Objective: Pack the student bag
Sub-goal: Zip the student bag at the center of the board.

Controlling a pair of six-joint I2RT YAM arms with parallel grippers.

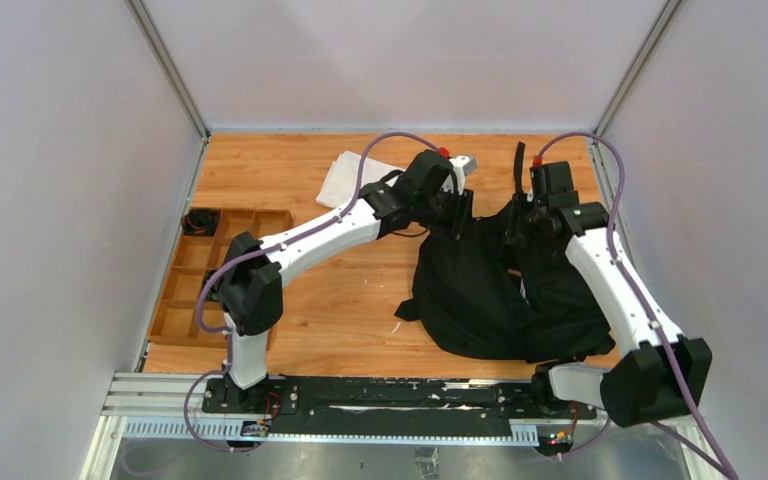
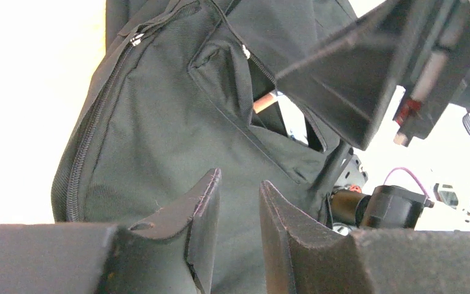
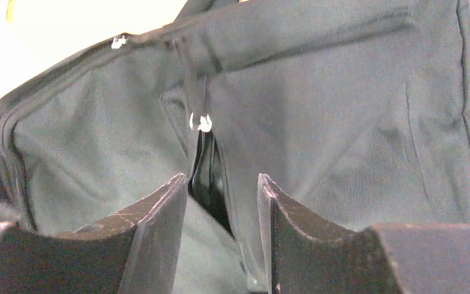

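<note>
The student bag [image 1: 480, 300], a large black fabric backpack, lies right of the table's middle with its far edge drawn up to both grippers. My left gripper [image 1: 457, 218] is at the bag's upper left edge; in the left wrist view its jaws [image 2: 240, 184] stand narrowly apart with bag fabric [image 2: 159, 141] between them. A pocket [image 2: 269, 110] gapes open, showing something pinkish and white inside. My right gripper [image 1: 520, 228] is at the upper right edge; in the right wrist view [image 3: 221, 184] its open jaws are closing around a fabric fold beside a zipper opening, below a metal zipper pull [image 3: 201, 122].
A folded white cloth [image 1: 355, 180] lies at the back, behind the left arm. A wooden compartment tray [image 1: 185, 300] stands at the left edge with a black item [image 1: 198, 222] in its far corner. A bag strap [image 1: 517, 165] sticks up at the back. Grey walls enclose the table.
</note>
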